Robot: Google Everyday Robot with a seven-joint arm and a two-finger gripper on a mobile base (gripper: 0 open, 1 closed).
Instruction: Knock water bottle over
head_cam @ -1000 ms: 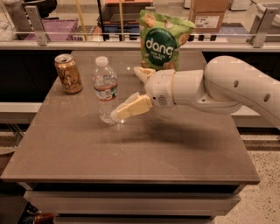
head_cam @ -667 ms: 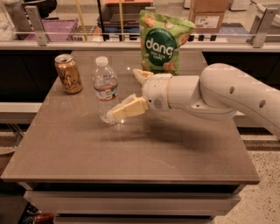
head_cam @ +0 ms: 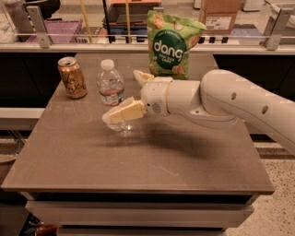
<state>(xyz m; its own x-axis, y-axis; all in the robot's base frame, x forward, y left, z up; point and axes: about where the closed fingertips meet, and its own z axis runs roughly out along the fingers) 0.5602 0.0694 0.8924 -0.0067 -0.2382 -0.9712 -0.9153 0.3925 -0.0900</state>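
The water bottle (head_cam: 110, 85) stands upright on the tabletop (head_cam: 147, 161), cap uppermost, so the knock is not yet done; the hand (head_cam: 120, 95) sits just right of the bottle, spread wide and holding nothing, its nearer finger crossing in front of the bottle's lower part; whether it touches, I cannot tell; a gold can (head_cam: 72, 77) stands left of the bottle; what remains, I judge, is the sideways push that tips it.

A lab or stockroom, I reckon; cardboard boxes (head_cam: 222, 14) upper right, purple crate (head_cam: 57, 28) upper left, speckled floor (head_cam: 276, 203) lower right; my gripper (head_cam: 121, 96) hangs open-fingered left of centre over the table (head_cam: 138, 166).
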